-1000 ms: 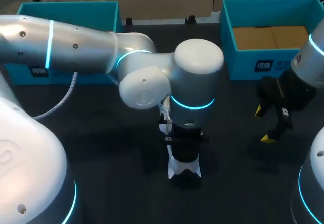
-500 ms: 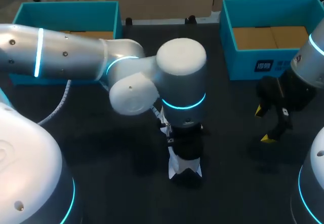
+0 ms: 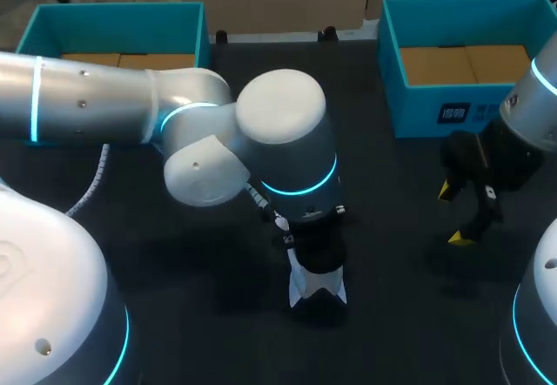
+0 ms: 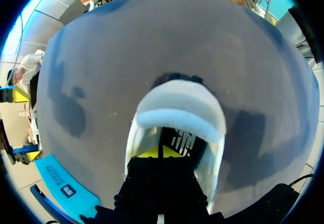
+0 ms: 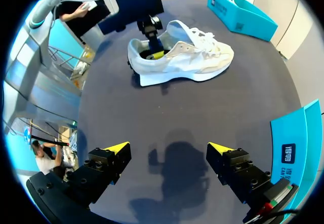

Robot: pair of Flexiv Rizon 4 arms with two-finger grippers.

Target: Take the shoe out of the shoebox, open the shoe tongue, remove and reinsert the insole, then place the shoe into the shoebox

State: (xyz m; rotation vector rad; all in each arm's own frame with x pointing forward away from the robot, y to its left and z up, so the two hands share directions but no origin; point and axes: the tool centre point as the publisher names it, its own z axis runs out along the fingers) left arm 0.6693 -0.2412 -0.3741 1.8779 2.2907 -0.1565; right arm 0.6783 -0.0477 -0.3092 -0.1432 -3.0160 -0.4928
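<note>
Where the white laced shoe, padded at its collar, stands midway between the dark table's side edges, left gripper dips inside, grip cannot be told; right gripper hangs spread

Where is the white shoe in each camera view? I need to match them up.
Head view: the shoe sits low in the middle, mostly hidden under the left arm; only one white end shows.
Left wrist view: the shoe is directly under the left gripper.
Right wrist view: the shoe lies on its sole, well ahead of the open right gripper.
Shared landmark: the left gripper, reaching into the shoe's opening.
</note>
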